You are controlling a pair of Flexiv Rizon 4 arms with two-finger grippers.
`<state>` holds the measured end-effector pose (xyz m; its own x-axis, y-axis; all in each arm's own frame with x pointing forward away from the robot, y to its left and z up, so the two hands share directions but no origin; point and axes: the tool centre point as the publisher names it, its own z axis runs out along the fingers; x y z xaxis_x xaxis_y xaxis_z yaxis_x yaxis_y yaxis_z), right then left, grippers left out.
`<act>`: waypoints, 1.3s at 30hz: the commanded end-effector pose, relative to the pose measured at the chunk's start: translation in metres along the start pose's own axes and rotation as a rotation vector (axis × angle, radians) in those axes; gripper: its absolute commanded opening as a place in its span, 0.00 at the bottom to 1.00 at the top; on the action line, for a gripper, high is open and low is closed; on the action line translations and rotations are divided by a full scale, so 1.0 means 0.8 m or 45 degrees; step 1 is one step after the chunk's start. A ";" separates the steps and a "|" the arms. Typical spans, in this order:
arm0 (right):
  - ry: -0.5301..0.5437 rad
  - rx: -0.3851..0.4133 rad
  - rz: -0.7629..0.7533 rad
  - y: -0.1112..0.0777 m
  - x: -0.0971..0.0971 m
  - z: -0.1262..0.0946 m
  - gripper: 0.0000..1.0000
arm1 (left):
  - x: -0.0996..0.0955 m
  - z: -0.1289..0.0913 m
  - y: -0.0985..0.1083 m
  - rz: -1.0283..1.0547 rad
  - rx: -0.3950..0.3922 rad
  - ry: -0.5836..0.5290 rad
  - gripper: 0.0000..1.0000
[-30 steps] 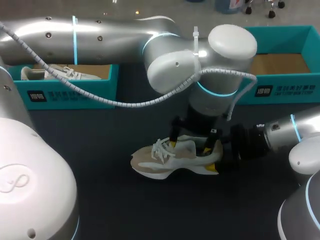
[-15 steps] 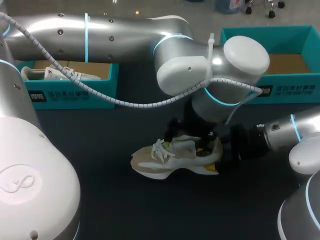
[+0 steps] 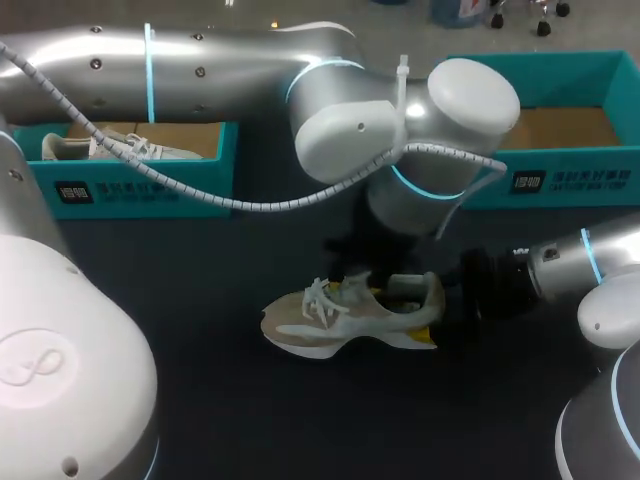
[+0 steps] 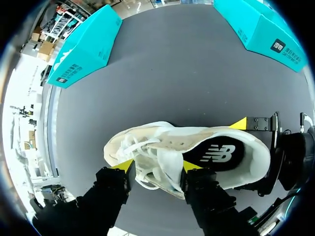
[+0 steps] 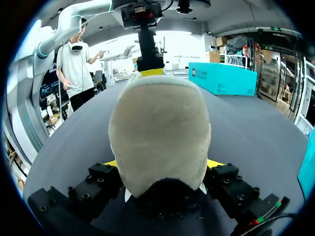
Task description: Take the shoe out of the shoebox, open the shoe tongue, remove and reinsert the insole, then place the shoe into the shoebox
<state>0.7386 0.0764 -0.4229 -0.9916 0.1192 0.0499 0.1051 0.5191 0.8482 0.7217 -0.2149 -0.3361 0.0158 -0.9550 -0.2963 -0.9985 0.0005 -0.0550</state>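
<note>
Shoe out on the table, only my right gripper closed on it.
My left gripper (image 4: 155, 166) comes from above, fingers open to either side of the tongue (image 4: 165, 164). The shoe (image 3: 350, 320) stands on its sole on the dark table (image 3: 200, 400), toe pointing left, in front of the teal shoeboxes. My right gripper (image 5: 162, 164) clamps the heel.

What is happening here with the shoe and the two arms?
A pale shoe lies on the dark table, outside the two teal shoeboxes. The right pincer is shut on its heel and holds it steady. The left pincer is at the tongue and laces, coming from above; its fingers are open. The black insole sits inside the shoe.
</note>
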 end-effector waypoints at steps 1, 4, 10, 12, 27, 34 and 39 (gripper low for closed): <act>-0.002 0.006 0.001 0.000 0.001 0.002 0.00 | -0.013 0.006 0.002 -0.017 -0.039 0.113 0.25; -0.002 0.006 0.001 0.000 0.001 0.002 0.00 | -0.016 0.005 0.001 -0.012 -0.049 0.144 0.09; -0.002 0.006 0.001 0.000 0.001 0.002 0.00 | -0.028 -0.006 -0.002 0.009 -0.044 0.213 0.00; -0.002 0.006 0.001 0.000 0.001 0.002 0.00 | -0.033 -0.011 -0.004 0.021 -0.045 0.246 0.00; -0.002 0.006 0.001 0.000 0.001 0.002 0.00 | -0.077 -0.013 -0.024 0.236 -0.157 0.492 0.00; -0.002 0.006 0.001 0.000 0.001 0.002 0.00 | -0.087 0.005 -0.028 0.440 -0.244 0.519 0.00; -0.002 0.006 0.001 0.000 0.001 0.002 0.00 | -0.088 0.016 -0.023 0.568 -0.281 0.469 0.00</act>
<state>0.7386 0.0766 -0.4228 -0.9916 0.1192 0.0497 0.1049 0.5191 0.8483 0.7365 -0.1450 -0.3200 -0.3858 -0.9193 0.0780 -0.8982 0.3936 0.1958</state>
